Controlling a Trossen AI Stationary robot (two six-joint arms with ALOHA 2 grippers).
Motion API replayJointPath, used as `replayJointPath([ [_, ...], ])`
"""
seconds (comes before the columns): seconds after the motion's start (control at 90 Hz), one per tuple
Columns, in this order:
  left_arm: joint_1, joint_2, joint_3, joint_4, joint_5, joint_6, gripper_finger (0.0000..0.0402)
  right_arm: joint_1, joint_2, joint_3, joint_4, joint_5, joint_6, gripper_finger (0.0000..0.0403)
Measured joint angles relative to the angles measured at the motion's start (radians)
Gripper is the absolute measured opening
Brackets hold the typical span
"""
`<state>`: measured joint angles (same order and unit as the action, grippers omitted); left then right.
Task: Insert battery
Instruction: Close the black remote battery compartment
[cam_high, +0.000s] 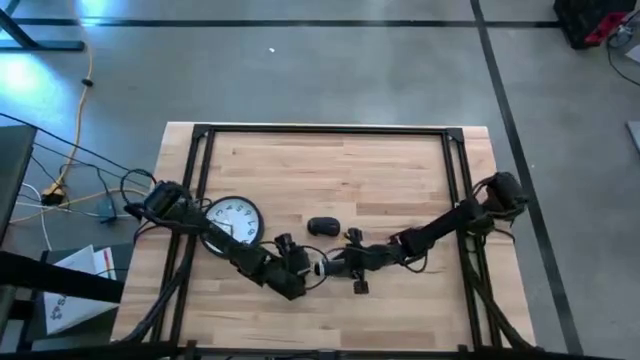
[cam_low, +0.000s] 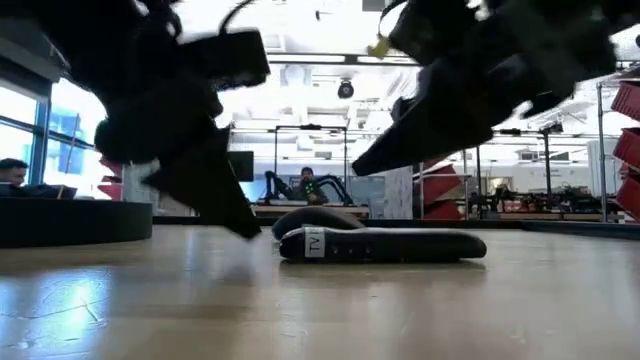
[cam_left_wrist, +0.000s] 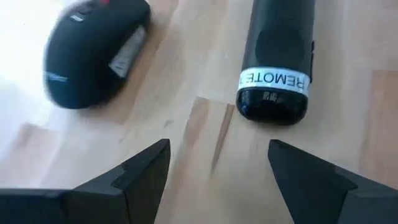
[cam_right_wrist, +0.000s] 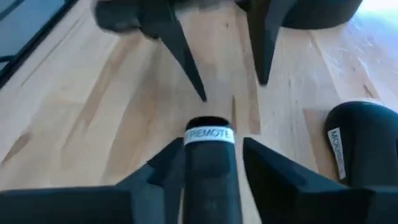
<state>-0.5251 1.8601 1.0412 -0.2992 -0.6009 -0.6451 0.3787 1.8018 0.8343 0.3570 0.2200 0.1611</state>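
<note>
Nearest the low cam is bare table (cam_low: 320, 310), then the remote (cam_low: 385, 244) lying flat mid-table, its labelled end toward the left arm. Right gripper (cam_right_wrist: 208, 152) is open above the remote's body, fingers (cam_right_wrist: 158, 165) not yet down around it. I wouldn't call that gripping the remote yet. Left gripper (cam_left_wrist: 217, 165) is spread wide, holding nothing, hovering just off the remote's labelled end, fingers (cam_left_wrist: 146, 165) pointed at it.

From above, table centre as the clock: remote approx 6 o'clock, mouse (cam_high: 323, 226) just past it toward centre, wall clock (cam_high: 233, 220) at approx 9 under the left arm. No battery visible anywhere; can't tell if the remote's cover is on or off.

Risks, as I judge them:
- Both grippers are nose to nose over one small item, so the fingers could clash if either advances.
- Right gripper has no grip yet on the smooth rounded body, so the remote could twist or skid when the left pushes on the end.
- Mouse sits close by, so a wide swing could knock it.

Far back: another rig and a person at a bench.
</note>
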Motion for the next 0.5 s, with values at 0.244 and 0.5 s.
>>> replayJointPath([
  [0.244,-0.069,-0.140,0.000,-0.230,-0.108,-0.143,0.0257,-0.028,0.137,0.257,-0.336,-0.059,-0.006,0.0194],
  [0.5,-0.151,-0.235,0.000,-0.350,-0.166,-0.266,0.0257,-0.032,0.209,0.377,-0.450,-0.117,-0.024,0.0214],
])
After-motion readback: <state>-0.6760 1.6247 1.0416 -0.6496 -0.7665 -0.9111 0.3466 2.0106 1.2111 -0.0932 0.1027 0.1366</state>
